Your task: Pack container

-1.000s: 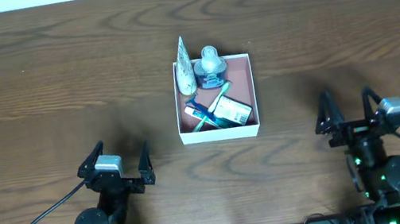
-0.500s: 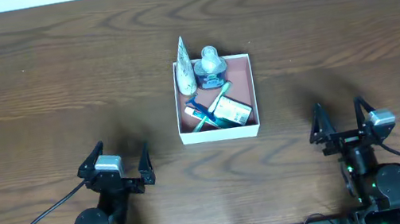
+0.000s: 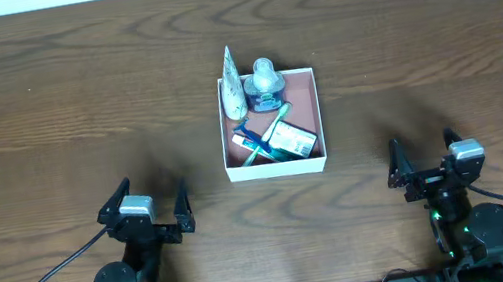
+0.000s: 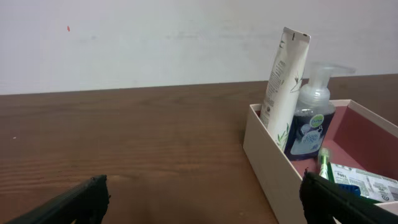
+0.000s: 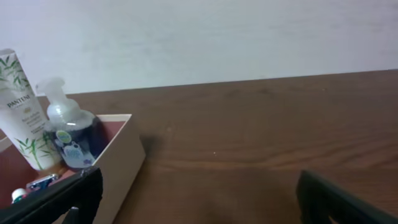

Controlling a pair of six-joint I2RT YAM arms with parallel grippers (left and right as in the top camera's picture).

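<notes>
White-walled container (image 3: 276, 167) holding toiletries (image 3: 288, 138) sits centre, farther off and between both arms; left gripper (image 3: 152, 193) and right gripper (image 3: 423, 148) gape wide, empty, left seemingly slightly nearer

Bare wood runs across the table (image 3: 45, 113) at left and right of frame. Nothing stands between the left gripper (image 3: 152, 193) or the right gripper (image 3: 423, 147) and the container (image 3: 276, 168). Along the box's upper edge a tall white tube (image 3: 232, 81) and a pump bottle (image 3: 264, 80) stand upright, blocking that side. In the lower half only small toiletries (image 3: 289, 138) lie low.
</notes>
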